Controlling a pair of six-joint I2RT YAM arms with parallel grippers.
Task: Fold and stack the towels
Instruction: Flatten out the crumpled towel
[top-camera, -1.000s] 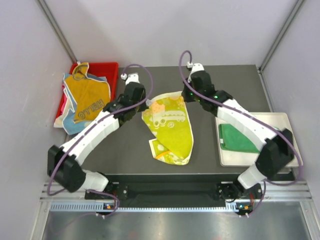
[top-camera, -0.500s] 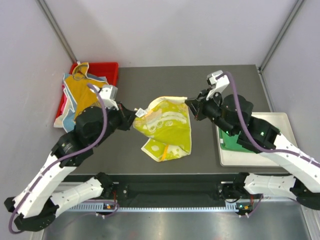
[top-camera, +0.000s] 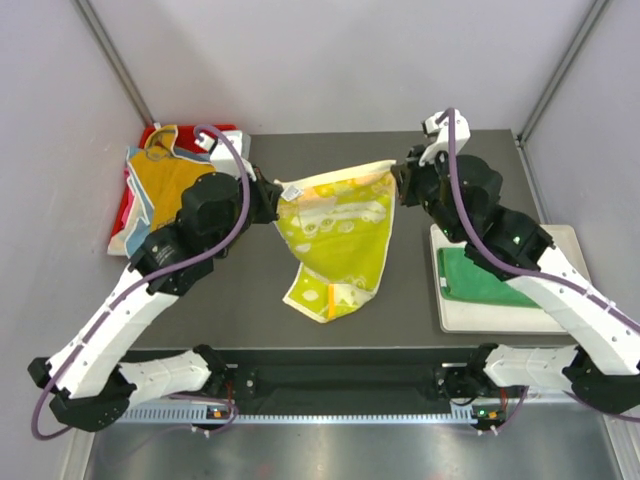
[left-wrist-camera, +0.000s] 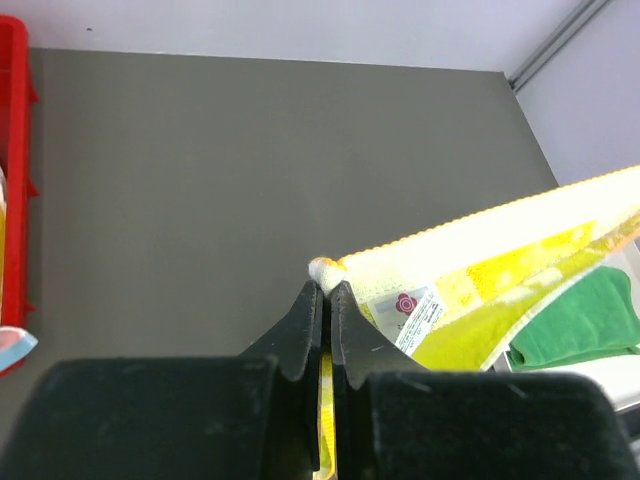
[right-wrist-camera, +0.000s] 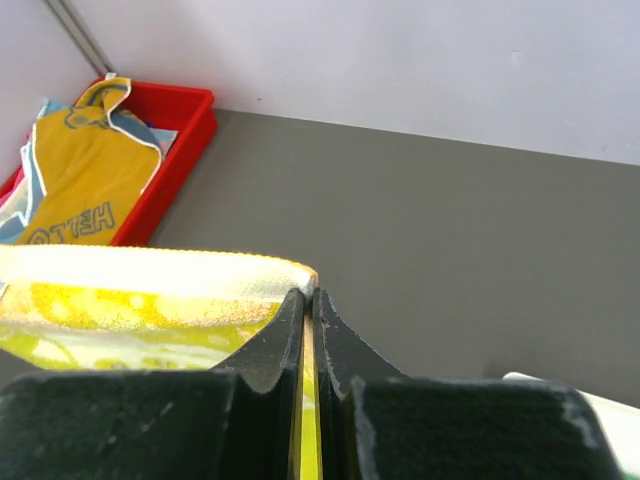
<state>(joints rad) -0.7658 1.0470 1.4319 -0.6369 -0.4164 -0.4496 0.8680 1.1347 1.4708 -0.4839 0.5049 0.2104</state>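
Yellow towel (top-camera: 335, 235): held up over the table (top-camera: 330, 150) and stretched by its top edge between the two arms. It hangs just left of the tray (top-camera: 500, 318), clear of it. I cannot tell whether its bottom tip touches the table.
Left gripper (top-camera: 276, 192): pressed together on the top corner farthest from the tray, beside the sewn label (left-wrist-camera: 405, 305).
Right gripper (top-camera: 398, 172): pinching the top corner nearest the tray.
Green towel (top-camera: 480, 280): folded, lying on the tray.
Other towels: heaped in the bin (top-camera: 228, 133), well away from the tray on its left, with the HELLO towel (top-camera: 175, 195) on top.
Step, by my guess: spreading the cloth out before laying it flat to fold.
Risk, slipping: each pinch has only a sliver of hem. Pulling the arms further apart could free a corner, and the cloth would drop in a heap.
Risk, creasing: the lower part hangs bunched. Set down like that, it would fold crooked.
Risk, tray: laid too close, the cloth could drape over the rim or drag the green towel.
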